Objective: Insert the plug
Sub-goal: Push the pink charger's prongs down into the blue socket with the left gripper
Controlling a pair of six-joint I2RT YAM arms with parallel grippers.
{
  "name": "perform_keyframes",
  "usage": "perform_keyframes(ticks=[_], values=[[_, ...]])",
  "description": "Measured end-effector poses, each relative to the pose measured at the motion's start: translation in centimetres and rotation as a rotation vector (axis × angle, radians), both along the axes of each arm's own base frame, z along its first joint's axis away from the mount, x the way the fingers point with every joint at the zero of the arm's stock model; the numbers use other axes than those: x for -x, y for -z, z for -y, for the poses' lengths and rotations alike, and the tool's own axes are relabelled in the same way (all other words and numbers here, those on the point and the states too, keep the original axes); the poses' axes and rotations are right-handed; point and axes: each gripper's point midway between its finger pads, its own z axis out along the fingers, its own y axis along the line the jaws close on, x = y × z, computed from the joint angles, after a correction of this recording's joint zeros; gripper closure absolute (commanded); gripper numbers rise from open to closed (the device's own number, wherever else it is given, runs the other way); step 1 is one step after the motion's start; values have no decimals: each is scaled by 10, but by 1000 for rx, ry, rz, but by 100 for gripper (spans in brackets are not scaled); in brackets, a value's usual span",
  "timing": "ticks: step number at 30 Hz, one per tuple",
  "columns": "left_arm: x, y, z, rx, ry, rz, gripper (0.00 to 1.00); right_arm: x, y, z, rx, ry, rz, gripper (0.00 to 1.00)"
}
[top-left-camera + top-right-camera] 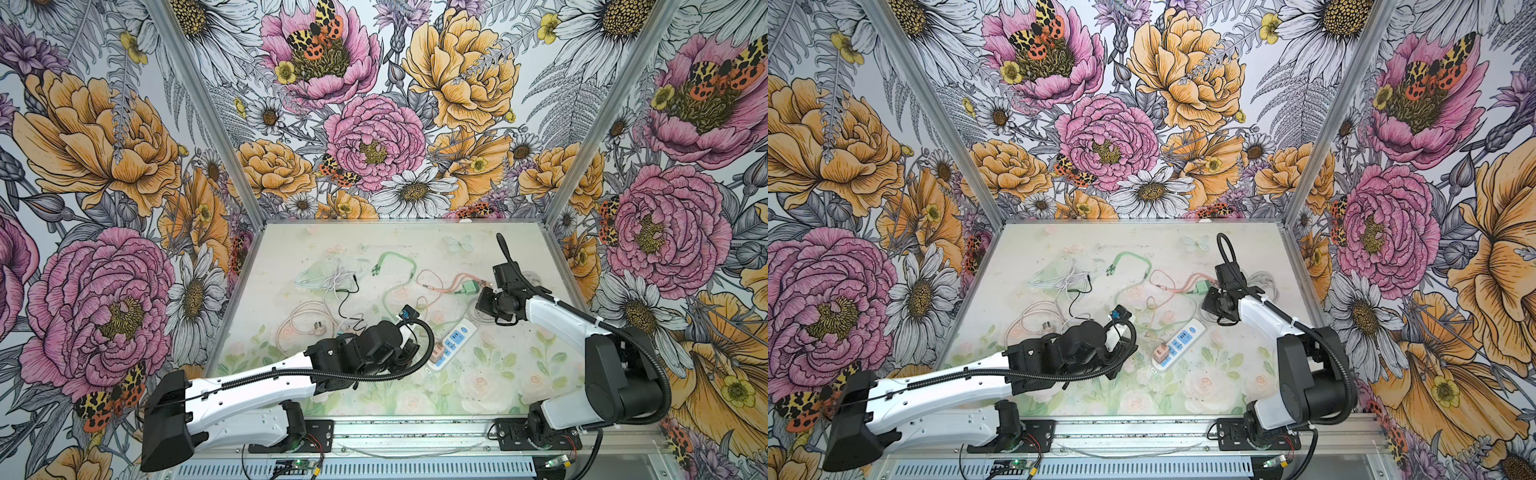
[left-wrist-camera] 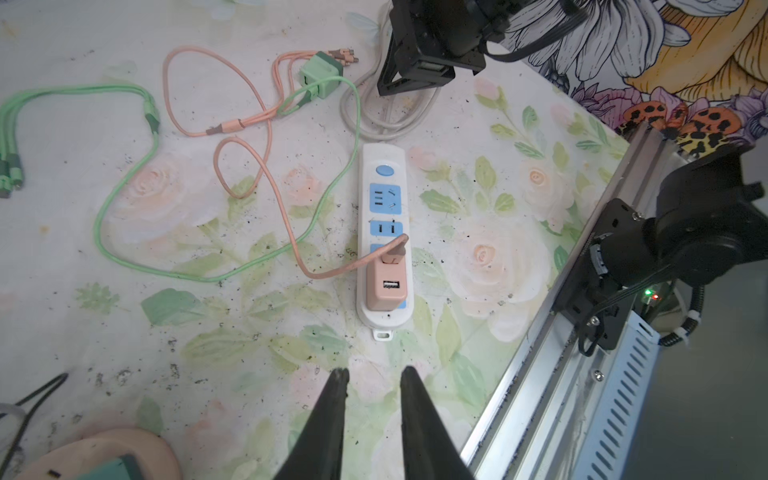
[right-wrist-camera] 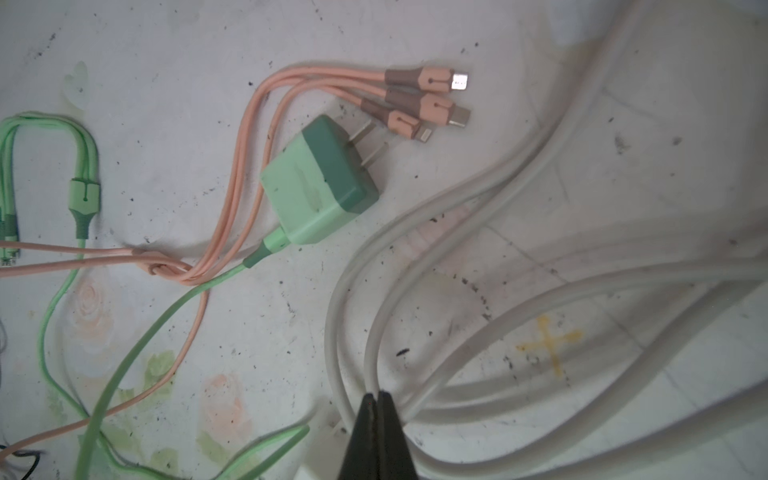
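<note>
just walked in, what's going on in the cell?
It's a plug-insertion run. The pink adapter looks seated in the end socket of the power strip, with its cable attached. The left gripper hovers just off that end, jaws apart and empty. The green adapter lies loose on the table with its prongs bare. The right gripper is shut and empty over the white cord nearby.

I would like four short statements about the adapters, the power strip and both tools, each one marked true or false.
1. The pink adapter sits in the power strip. True.
2. The green adapter is plugged into the strip. False: it lies loose on the table, unplugged.
3. The right tool is shut. True.
4. The left tool grips something. False: its jaws stand apart with nothing between them.
</note>
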Motion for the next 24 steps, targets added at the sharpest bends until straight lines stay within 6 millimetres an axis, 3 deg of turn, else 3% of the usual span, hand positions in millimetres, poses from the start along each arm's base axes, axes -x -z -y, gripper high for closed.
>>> perform_keyframes(ticks=[3,9,15,24], values=[[6,14,12,-34,36,-45,84,2,11,1,13,-5,-34,100],[47,44,36,-81,146,-143,89,2,13,1,19,-19,-34,100],[71,75,68,-81,184,-206,91,9,20,3,24,-22,-49,100],[57,126,105,-84,71,-234,97,11,26,0,-2,-31,-47,100]])
